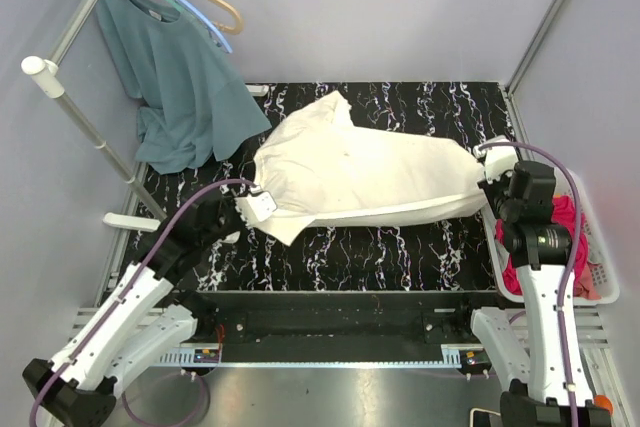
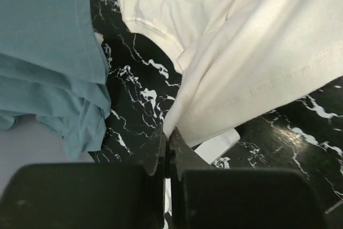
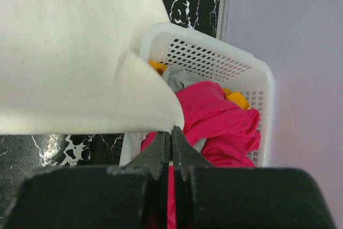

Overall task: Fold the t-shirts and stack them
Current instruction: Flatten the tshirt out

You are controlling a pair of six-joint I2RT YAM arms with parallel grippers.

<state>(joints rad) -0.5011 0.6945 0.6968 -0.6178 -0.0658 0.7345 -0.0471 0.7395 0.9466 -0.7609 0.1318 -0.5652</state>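
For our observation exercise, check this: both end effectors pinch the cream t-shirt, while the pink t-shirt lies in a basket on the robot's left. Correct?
No. The basket with the pink t-shirt is on the robot's right, per the top external view; the rest holds.

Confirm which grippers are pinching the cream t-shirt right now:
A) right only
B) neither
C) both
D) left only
C: the left gripper is shut on the cloth at one end of the cream t-shirt, and the right gripper is shut on its opposite end, as each wrist view shows.
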